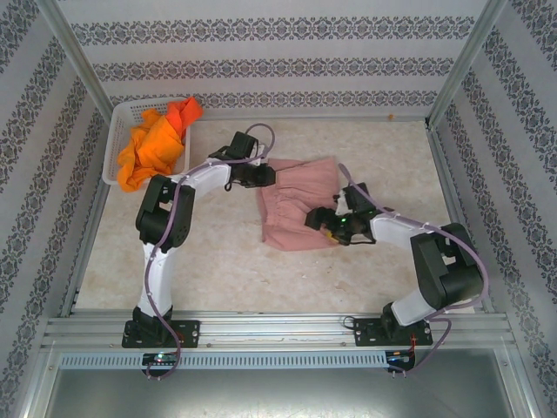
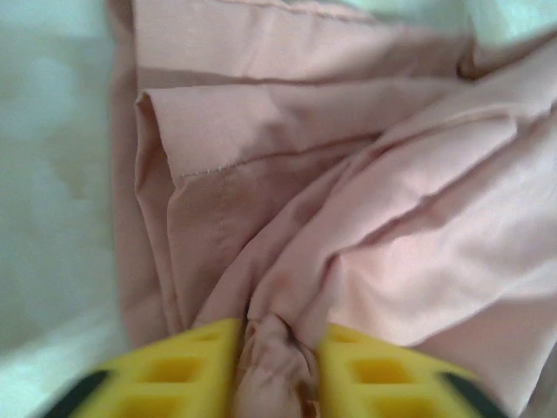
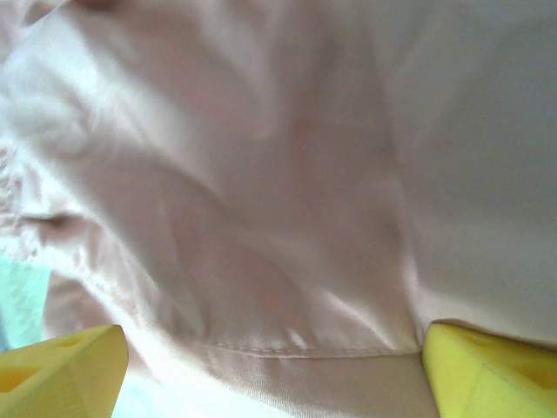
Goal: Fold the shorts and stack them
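Rumpled pink shorts lie centre; orange shorts heaped far-left.

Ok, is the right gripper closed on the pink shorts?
No, the right gripper has its yellow fingers wide apart, with the hem of the pink shorts lying loose between them.

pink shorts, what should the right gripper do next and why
Probably lower and close the right gripper on the hem of the pink shorts. Its jaws stand wide open with the stitched hem lying between them, while the left gripper pinches a bunch of the same cloth, so a second hold seems due before folding.
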